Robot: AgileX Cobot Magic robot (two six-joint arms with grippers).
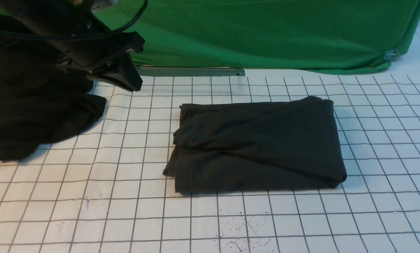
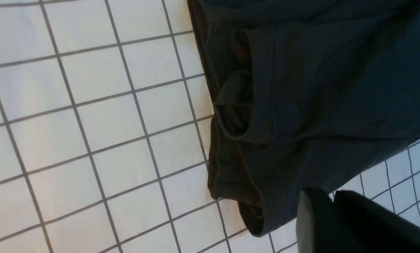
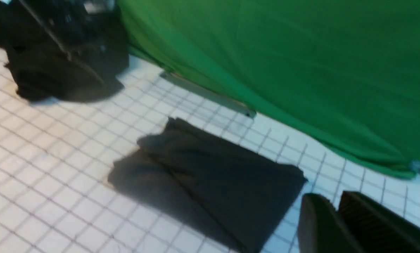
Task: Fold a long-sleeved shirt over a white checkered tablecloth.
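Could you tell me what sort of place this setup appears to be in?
Probably a robot test bench or lab rather than a home: a gridded tablecloth covers the work surface, a green backdrop cloth hangs behind, and a folded shirt lies beside a black cloth heap.

charcoal shirt (image 1: 255,144), white grid-lined tablecloth (image 1: 125,196), seemingly black heap (image 1: 27,105)

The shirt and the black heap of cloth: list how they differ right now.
Shape: the shirt is folded into a rough, uneven rectangle; the black heap is a crumpled, shapeless pile.
Colour: the shirt is charcoal grey; the heap is jet black.
Place: the shirt lies in the open middle of the checkered tablecloth; the heap sits at the far left, partly behind the left gripper.
Shared: both are dark fabric resting on the tablecloth, and neither is held.
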